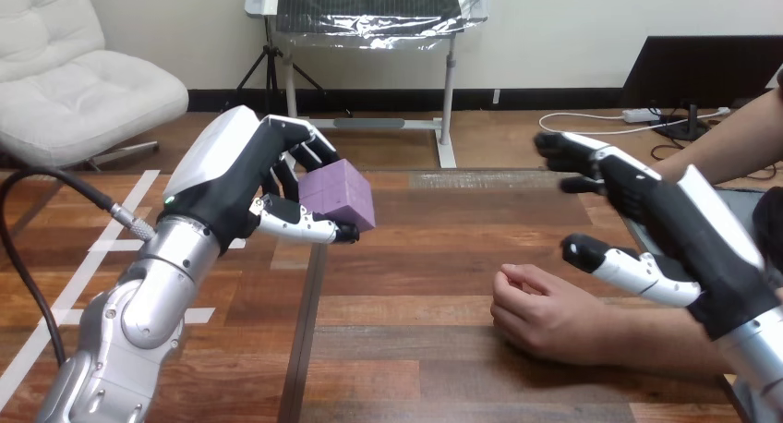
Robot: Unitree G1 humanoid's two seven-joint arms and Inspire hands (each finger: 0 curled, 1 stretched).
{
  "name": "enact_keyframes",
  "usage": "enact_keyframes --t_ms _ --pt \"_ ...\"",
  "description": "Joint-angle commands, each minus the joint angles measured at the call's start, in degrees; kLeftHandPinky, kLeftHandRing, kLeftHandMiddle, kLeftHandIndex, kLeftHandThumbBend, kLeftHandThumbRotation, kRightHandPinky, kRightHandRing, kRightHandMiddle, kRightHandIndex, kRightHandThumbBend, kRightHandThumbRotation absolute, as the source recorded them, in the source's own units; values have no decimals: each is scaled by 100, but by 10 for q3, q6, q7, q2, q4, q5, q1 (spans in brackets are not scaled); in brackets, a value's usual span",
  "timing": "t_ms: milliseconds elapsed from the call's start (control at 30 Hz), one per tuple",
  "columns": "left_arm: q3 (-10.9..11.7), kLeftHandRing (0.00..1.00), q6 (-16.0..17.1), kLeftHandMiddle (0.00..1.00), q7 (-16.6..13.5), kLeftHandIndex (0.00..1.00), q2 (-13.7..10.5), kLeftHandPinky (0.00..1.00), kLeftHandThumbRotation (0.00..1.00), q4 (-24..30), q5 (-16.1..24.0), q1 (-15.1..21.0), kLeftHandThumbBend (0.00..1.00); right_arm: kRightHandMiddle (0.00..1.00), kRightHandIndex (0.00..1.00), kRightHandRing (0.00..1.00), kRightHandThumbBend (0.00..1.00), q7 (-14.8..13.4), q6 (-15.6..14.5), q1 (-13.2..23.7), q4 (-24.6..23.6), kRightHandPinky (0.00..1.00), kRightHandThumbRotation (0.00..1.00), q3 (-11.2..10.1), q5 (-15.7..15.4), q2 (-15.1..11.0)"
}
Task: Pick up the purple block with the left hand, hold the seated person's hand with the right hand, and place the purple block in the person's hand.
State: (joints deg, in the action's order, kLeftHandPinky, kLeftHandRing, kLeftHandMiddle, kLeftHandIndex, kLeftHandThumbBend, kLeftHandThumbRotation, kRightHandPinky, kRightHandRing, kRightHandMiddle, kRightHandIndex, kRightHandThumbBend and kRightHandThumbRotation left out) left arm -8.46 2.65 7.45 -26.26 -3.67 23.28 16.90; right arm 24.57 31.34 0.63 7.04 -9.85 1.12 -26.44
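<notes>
The left robot hand [242, 175] grips the purple block [340, 194], fingers curled over its top and thumb pressed along its lower edge, holding it in the air above the left half of the bench [415, 257]. The block is a grid-lined matte cube of pale violet with lightly worn edges, one corner turned toward the camera. The bench is made of long wooden boards in mixed red-brown and darker tones, with a dark seam running under the block. At the right, the person's hand [540, 312] rests on the boards, loosely curled with the knuckles toward the centre. The right robot hand [683, 227] hangs just above the person's forearm, released, fingers extended and thumb spread, grasping nothing. Block and person's hand are well apart.
</notes>
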Motion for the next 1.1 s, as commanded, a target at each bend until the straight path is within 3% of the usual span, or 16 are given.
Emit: enact_keyframes --t_ms 0,100,533,700,1067 --pt "12 35 7 42 1 46 0 28 0 35 -2 21 61 87 87 84 89 -12 5 44 31 77 74 -20 -17 -38" --pt "13 35 4 42 3 46 1 28 0 42 -1 18 61 87 88 84 90 -15 -6 46 36 75 74 -21 -30 -54" --pt "19 34 2 42 6 46 1 27 0 59 -4 10 62 89 88 84 86 -19 1 68 94 73 66 -12 -91 -118" --pt "21 35 4 42 7 46 0 28 0 60 -8 8 62 89 88 85 86 -12 -4 73 113 72 61 -5 -100 -132" --pt "26 35 12 42 4 46 2 28 0 60 -15 6 63 90 90 87 86 -16 -15 79 143 75 56 13 -153 -165"
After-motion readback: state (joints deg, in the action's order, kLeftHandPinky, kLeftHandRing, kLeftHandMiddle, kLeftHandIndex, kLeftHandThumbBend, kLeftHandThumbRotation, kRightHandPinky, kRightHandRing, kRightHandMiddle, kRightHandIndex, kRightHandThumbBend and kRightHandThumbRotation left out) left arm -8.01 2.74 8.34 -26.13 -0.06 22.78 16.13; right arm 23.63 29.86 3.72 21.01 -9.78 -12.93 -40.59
